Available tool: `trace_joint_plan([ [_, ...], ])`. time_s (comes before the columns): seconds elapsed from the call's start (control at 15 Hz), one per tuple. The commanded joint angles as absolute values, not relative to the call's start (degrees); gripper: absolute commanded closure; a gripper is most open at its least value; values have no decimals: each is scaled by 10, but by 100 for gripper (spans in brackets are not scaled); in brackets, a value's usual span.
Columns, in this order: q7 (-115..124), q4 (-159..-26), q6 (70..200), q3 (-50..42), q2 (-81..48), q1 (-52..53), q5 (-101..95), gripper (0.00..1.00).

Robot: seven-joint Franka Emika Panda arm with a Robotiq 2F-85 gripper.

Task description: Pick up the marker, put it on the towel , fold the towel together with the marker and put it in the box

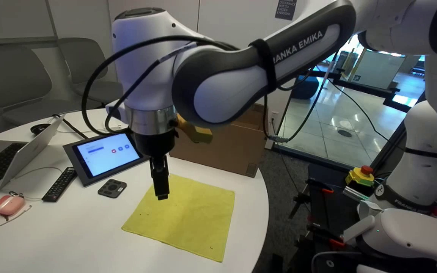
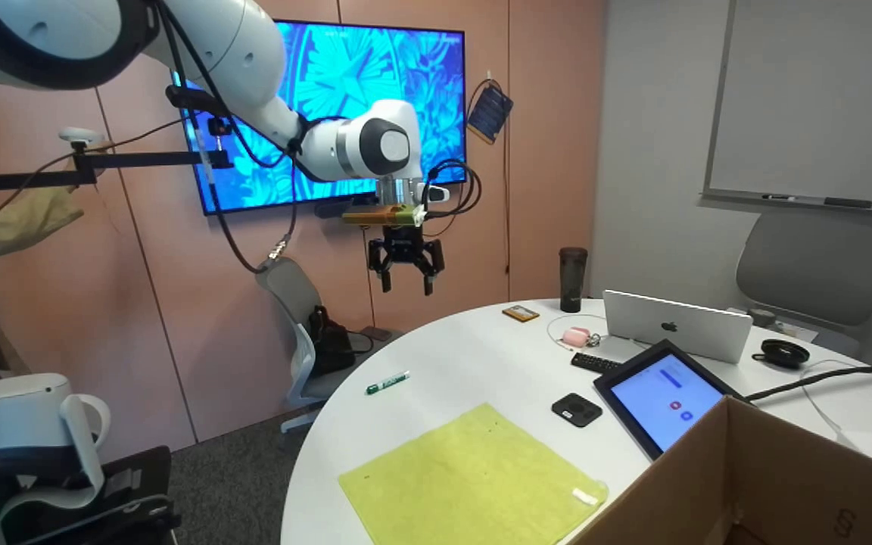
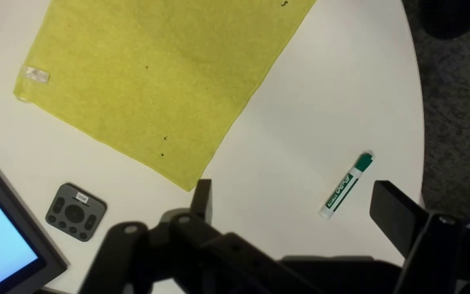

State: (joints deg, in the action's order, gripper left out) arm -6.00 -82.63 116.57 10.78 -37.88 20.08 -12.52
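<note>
Green-capped and white-barrelled, the marker (image 3: 345,185) lies on the white bench (image 3: 276,155), lower than the fingers (image 3: 396,216), which are spread wide and hang well above it. In the wrist view it shows between the two fingertips, nearer the one on that view's right, its cap end aimed up and right. The yellow-green towel (image 3: 157,81) lies flat near the marker, apart from it; in an exterior view the open cardboard box (image 2: 689,484) stands toward the towel's opposite side.
</note>
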Motion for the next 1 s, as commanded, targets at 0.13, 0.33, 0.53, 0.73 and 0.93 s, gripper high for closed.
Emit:
trace_joint_plan([
  [0.13,-14,-798,1189,104,-427,239,-129,0],
  [0.33,7,-796,1210,103,-450,255,-129,0],
  [0.53,17,-784,1240,103,-478,267,-128,0],
  [0.73,27,-752,1265,95,-513,283,-135,0],
  [0.93,30,-708,1273,90,-552,296,-132,0],
])
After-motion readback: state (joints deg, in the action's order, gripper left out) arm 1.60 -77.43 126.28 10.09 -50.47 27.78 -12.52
